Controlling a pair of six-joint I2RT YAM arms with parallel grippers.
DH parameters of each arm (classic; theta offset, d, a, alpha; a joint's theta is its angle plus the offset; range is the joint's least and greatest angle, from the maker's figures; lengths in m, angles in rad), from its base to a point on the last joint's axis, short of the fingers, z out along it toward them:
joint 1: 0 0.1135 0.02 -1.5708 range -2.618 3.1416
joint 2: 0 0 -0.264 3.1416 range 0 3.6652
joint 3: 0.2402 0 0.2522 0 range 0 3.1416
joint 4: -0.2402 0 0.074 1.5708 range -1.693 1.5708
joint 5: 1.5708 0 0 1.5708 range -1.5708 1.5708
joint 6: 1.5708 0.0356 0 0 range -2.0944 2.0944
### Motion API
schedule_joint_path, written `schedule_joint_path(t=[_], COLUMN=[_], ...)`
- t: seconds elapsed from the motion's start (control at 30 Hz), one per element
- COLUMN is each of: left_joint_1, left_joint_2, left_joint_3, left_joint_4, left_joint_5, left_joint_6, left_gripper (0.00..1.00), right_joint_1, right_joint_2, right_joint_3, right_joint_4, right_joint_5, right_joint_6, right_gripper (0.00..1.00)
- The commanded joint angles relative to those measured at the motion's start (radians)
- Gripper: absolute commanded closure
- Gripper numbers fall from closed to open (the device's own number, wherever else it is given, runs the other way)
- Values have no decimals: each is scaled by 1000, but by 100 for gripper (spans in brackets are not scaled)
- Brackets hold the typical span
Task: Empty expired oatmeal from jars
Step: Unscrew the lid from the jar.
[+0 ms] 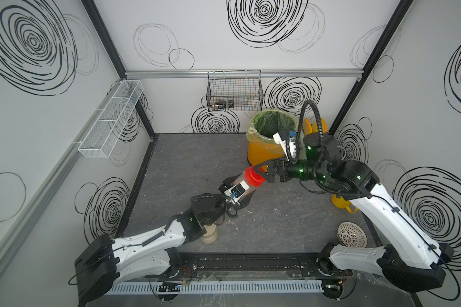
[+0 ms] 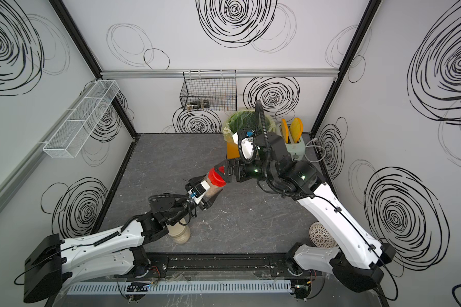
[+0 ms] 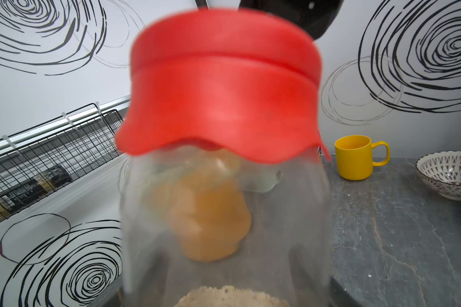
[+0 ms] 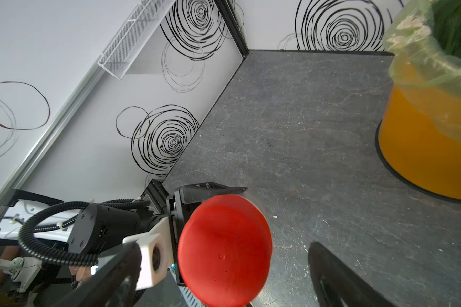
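Note:
A slim clear jar (image 1: 245, 184) with a red screw cap (image 1: 254, 176) hangs tilted above the middle of the table. My left gripper (image 1: 238, 190) is shut on its body, cap end pointing at the right arm. Oatmeal (image 3: 232, 296) lies in the jar's lower end. My right gripper (image 1: 257, 174) is open. Its fingers (image 4: 336, 276) stand on either side of the red cap (image 4: 224, 252), with gaps showing on both sides. A wider jar (image 1: 210, 234) with a beige lid stands upright near the front, partly under my left arm.
A yellow bin (image 1: 260, 152) with a green liner stands at the back right, just behind the right wrist. A yellow cup (image 1: 341, 203) and a patterned bowl (image 1: 351, 234) sit under the right arm. A toaster (image 2: 293, 144), a wire basket (image 1: 234, 93) and a white mesh shelf (image 1: 109, 119) line the walls.

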Motion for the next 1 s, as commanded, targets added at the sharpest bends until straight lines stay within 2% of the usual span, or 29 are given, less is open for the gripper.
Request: schedule_joint_path(t=[0.0,0.17,0.53,0.63,0.73,0.87,0.97], left_joint_1=[-7,-9,-10,-10,-9,-7,-4], left_joint_2=[-13,-13,-21,-24,-23,-24,-29], left_joint_3=[9,11,7,6,5,7,8], left_joint_4=[96,90,88,85,85,84,78], left_joint_5=[-20,-13,-7,-6,-6,2,19], left_joint_6=[24,24,21,20,22,18,10], left_gripper=[31,31,31,31,31,31,32], right_joint_1=[27,50,87,89,88,87,87], right_joint_2=[9,19,47,48,48,56,60], right_joint_3=[-1,-16,-18,-19,-20,-17,-16], right_joint_4=[-12,0,-29,-28,-27,-31,-35], right_joint_5=[29,42,89,96,98,83,68], right_joint_6=[8,0,-53,-60,-64,-75,-97], right_gripper=[0,0,8,16,20,37,41])
